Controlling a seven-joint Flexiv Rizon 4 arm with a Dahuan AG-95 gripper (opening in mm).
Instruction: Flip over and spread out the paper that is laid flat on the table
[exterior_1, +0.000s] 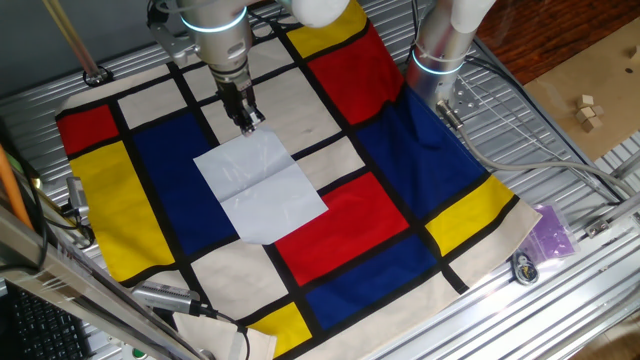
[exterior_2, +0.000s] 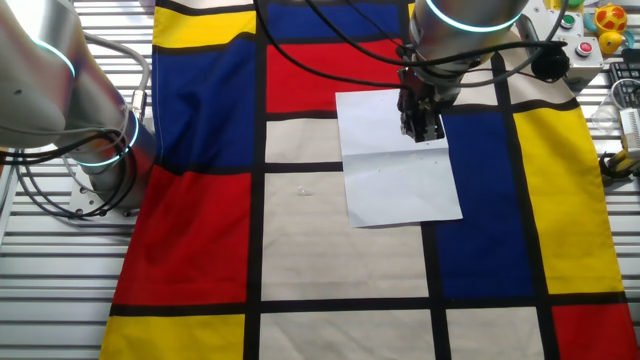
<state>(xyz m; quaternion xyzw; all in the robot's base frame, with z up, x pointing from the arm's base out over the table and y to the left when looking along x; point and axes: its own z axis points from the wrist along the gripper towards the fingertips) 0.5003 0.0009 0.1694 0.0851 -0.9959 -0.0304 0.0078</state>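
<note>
The white paper (exterior_1: 260, 186) lies flat on the cloth-covered table (exterior_1: 150, 170), over blue, cream and red blocks near the middle. It also shows in the other fixed view (exterior_2: 395, 170), with faint creases. My gripper (exterior_1: 249, 122) points straight down at the paper's far edge, near its corner. Its fingertips touch the sheet there and stand close together, pinching the edge. In the other fixed view the gripper (exterior_2: 422, 130) sits over the paper's upper right edge. The rest of the sheet lies flat.
A second arm's base (exterior_1: 440, 50) stands on the cloth's far right side and shows at the left in the other fixed view (exterior_2: 100, 150). Cables run beside it. A purple bag (exterior_1: 550, 232) and a small round object (exterior_1: 524, 268) lie on the bare metal at right. A button box (exterior_2: 590, 25) is at the corner.
</note>
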